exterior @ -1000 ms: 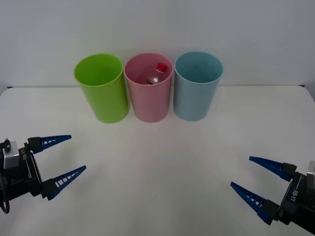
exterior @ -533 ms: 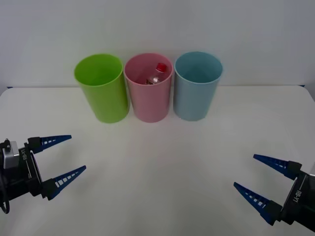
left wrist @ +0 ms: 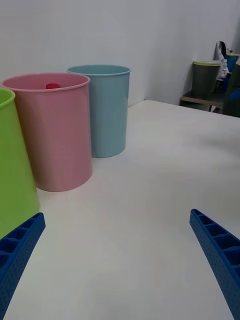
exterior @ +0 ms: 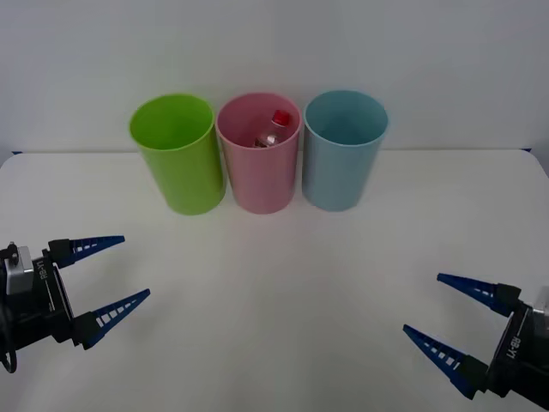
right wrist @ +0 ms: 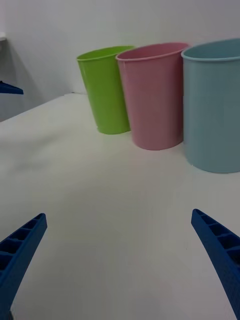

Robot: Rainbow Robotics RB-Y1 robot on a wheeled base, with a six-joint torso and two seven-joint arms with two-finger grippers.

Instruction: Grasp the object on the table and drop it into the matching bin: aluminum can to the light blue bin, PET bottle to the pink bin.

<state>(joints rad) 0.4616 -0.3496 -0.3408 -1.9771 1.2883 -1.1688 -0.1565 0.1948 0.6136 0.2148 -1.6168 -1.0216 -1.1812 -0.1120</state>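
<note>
We judge the bottle (exterior: pixel 271 130), resting inside the pink bin (exterior: pixel 258 176), light, slick and best gripped mid-body, while our left gripper (exterior: pixel 110 278) and right gripper (exterior: pixel 453 319) hang wide open, empty.

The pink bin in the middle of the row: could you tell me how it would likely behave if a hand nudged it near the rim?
The pink bin is tall and tapers toward its base, so it would probably tip rather than slide. It looks like thin plastic holding only a small PET bottle, so likely light. The green bin and light blue bin stand close and might brace it sideways.

PET bottle (exterior: pixel 271 131) inside pink bin (exterior: pixel 260 172)
</note>
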